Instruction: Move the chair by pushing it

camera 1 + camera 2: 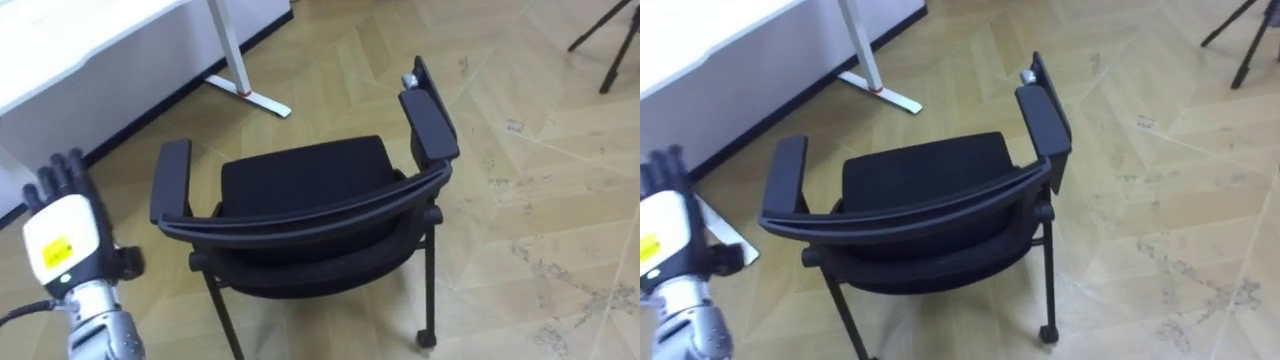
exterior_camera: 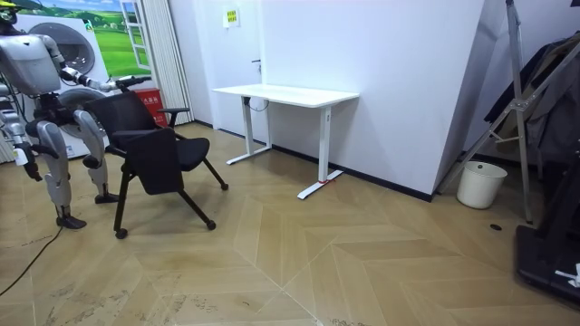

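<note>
The left hand is raised beside the chair, fingers straight, holding nothing. The chair should roll lightly on its casters; push its stiff backrest.

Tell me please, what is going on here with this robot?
The robot stands right behind a black chair on the wooden floor, facing a white desk. Its left hand is raised beside the chair's left armrest, fingers straight, not touching it; its right hand hangs low at its side. The chair is apart from the desk, so the push seems about to start.
</note>
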### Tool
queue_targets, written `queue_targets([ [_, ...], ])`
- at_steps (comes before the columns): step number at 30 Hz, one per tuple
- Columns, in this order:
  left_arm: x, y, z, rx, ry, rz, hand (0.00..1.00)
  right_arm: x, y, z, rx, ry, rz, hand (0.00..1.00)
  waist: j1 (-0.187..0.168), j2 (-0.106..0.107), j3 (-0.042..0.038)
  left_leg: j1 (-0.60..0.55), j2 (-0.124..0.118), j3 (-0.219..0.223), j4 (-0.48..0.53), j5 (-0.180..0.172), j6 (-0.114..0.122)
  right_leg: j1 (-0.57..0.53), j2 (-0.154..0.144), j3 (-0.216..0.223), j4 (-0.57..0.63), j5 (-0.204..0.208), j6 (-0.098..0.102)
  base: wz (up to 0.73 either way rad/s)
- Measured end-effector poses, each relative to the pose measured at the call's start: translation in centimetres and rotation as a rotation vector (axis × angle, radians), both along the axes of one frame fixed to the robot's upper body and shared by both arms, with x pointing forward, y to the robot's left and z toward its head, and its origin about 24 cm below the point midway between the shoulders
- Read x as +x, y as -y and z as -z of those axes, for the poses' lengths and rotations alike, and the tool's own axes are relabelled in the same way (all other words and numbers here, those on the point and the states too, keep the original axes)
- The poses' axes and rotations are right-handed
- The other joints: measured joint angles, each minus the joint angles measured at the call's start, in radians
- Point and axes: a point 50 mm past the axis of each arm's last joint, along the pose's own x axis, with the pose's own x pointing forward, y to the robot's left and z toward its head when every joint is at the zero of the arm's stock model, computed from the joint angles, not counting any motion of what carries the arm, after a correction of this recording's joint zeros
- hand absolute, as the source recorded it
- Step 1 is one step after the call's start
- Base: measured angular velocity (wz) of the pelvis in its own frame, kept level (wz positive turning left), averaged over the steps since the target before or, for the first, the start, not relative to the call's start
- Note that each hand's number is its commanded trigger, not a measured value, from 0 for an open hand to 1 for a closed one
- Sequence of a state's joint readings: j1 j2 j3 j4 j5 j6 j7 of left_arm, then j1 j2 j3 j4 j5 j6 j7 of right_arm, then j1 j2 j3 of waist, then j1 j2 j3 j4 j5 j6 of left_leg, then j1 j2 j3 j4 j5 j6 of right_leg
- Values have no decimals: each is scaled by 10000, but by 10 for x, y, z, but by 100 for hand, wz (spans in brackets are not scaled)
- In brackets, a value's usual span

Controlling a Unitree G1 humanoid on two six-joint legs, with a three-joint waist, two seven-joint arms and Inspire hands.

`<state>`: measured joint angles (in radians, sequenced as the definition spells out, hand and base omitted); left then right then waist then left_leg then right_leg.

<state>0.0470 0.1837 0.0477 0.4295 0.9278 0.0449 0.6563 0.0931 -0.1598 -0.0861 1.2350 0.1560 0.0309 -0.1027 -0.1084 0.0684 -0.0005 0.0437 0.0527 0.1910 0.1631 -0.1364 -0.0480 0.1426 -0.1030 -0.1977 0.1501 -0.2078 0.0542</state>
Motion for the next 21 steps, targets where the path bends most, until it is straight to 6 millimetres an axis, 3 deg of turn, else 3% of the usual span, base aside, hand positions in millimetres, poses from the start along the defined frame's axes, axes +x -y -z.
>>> queue_targets([
  [21, 12, 20, -16, 1901, -339, 2228, 0, 3, -2, 0, 265, 133, -362, 0, 17, -122, -5, -36, -17, -27, 12, 1, 1, -12, -3, 86, -22, -1, 2, 0],
])
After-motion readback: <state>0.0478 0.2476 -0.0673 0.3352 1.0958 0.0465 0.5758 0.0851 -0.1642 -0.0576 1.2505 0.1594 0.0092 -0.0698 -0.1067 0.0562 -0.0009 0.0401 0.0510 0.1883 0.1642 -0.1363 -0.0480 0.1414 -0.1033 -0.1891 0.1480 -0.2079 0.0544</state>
